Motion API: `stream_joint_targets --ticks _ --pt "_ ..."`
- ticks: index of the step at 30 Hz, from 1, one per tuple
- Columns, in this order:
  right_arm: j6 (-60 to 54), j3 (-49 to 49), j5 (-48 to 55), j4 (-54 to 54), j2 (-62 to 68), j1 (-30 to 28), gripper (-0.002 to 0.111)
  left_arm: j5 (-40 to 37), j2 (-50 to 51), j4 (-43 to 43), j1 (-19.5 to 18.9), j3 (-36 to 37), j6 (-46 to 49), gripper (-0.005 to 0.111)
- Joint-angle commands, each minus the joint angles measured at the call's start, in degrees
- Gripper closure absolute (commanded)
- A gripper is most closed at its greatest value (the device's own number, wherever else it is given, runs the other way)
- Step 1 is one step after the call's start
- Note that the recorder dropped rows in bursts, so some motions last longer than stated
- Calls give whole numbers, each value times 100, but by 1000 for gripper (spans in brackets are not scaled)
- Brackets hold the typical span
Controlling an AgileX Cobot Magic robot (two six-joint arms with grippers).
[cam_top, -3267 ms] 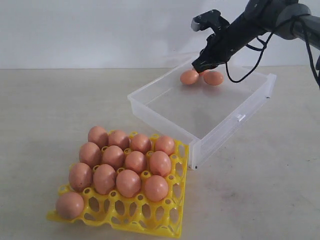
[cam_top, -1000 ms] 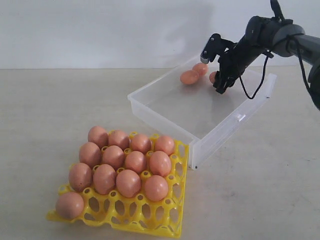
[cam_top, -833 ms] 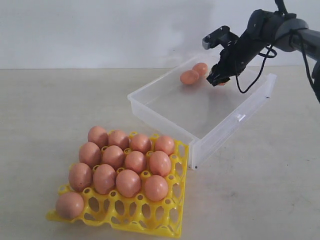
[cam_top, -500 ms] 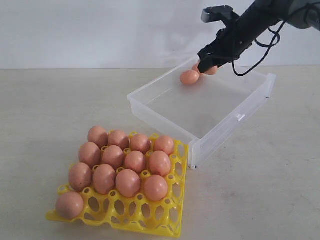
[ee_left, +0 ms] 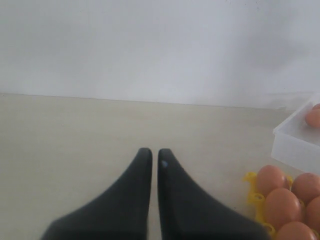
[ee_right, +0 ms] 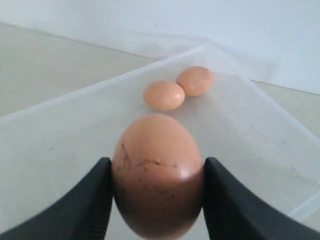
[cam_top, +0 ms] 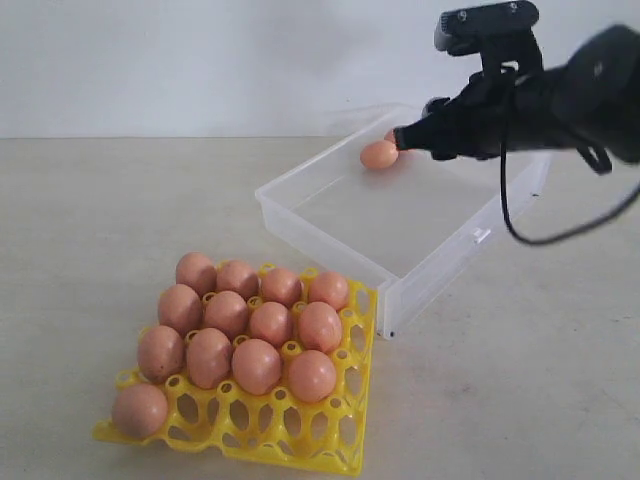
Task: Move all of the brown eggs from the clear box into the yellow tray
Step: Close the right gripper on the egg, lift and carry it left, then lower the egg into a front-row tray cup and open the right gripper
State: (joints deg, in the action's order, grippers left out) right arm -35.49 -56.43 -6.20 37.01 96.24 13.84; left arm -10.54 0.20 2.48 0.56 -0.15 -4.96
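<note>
I'm seeing the right gripper (ee_right: 156,172) clamping a brown egg (ee_right: 157,150) over the clear box's (cam_top: 320,235) far side, hidden from the exterior camera. Two more eggs (ee_right: 164,95) (ee_right: 195,81) are lying beyond, one half-covered. The left gripper's (ee_left: 151,152) jaws are sitting together.

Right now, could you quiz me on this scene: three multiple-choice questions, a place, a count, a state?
1. Where is the tray?
A) on the table beside the box
B) inside the box
C) in a gripper

2. How many eggs lie in the box?
A) none
B) two
C) five

3. What is the right gripper doing?
A) open, empty
B) shut on an egg
C) shut on the tray

1 A: it sits on the table by the box.
2 B: two show on its floor.
3 B: it clamps one egg.
</note>
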Motion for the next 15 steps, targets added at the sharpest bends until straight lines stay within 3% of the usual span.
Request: stream_joint_targets --ticks 1,5,9,12,15 --pt "1262 1578 -1863 -216 -767 1202 109 26 -20 -5 -32 15 3 103" --pt "3687 1915 -2018 -2412 -642 2037 109 26 -20 -5 -32 15 3 103" --pt "6599 1915 -3844 -5881 -225 2273 109 26 -20 -5 -32 15 3 103" --pt "7464 1915 -4680 -6565 123 2273 109 26 -20 -5 -32 15 3 103" --pt "7580 1915 -4876 -7071 424 2273 109 26 -20 -5 -32 15 3 103"
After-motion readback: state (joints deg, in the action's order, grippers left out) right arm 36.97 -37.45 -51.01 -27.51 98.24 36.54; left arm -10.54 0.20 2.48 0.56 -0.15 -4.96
